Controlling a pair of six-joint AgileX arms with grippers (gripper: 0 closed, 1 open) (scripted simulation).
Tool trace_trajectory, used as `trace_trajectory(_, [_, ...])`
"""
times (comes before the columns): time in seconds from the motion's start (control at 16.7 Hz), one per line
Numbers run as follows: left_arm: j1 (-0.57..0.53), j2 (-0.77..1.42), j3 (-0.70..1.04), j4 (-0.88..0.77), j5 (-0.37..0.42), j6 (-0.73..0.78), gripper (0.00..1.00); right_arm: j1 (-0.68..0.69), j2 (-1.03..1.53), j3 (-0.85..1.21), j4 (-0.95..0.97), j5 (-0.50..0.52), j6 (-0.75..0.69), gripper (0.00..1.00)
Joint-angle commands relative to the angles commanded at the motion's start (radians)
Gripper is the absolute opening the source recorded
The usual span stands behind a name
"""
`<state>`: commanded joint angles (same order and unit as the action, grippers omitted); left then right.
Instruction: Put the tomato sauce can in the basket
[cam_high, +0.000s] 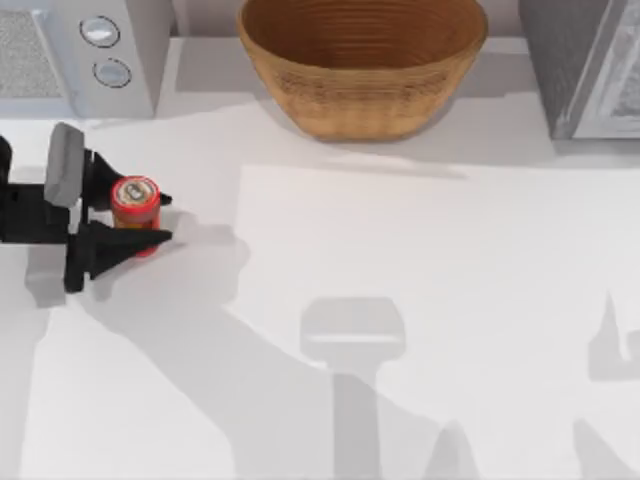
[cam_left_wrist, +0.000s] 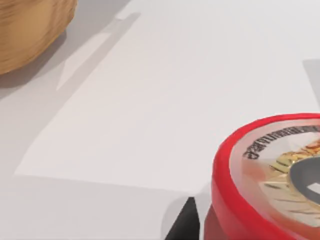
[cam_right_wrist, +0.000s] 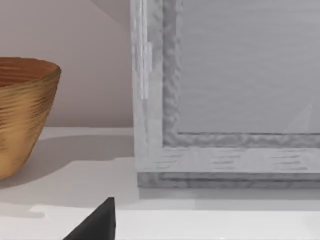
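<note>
Left hand (cam_high: 132, 218) straddles the tomato sauce can (cam_high: 134, 200), fingers not visibly clamped; next: grip, lift toward basket (cam_high: 362, 75).

Basket (cam_high: 362, 70): woven wicker, tan-brown, fine ribbed rows, rough matt sides. Tomato sauce can (cam_high: 134, 203), well left of basket: glossy red smooth rim, printed label top with gold shine (seen close in left wrist view). Left gripper (cam_high: 130, 215) around can: matt black plastic look. Tabletop (cam_high: 420, 300): smooth, matt white. Grey appliance (cam_high: 585, 65) right of basket: brushed, metal-like, faintly mottled frame.
</note>
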<state>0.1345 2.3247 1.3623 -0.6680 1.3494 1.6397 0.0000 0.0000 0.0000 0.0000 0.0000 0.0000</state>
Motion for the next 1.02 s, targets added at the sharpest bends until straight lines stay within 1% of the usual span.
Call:
trace_trajectory(0.3, [0.092,-0.086,0.000,-0.477,-0.018,0.368,0.00,0.000,0.000,0.000,0.000,0.000,0.000,1.00])
trace_trajectory(0.48, [0.136,-0.137,-0.005,-0.675,-0.033,0.537,0.00,0.000,0.000,0.000,0.000,0.000,0.000,1.00])
trace_trajectory(0.6, [0.156,-0.163,-0.009,-0.754,-0.041,0.612,0.00,0.000,0.000,0.000,0.000,0.000,0.000,1.00])
trace_trajectory(0.72, [0.166,-0.177,-0.012,-0.791,-0.045,0.647,0.00,0.000,0.000,0.000,0.000,0.000,0.000,1.00])
trace_trajectory(1.02, [0.162,-0.173,-0.009,-0.793,-0.045,0.650,0.00,0.000,0.000,0.000,0.000,0.000,0.000,1.00])
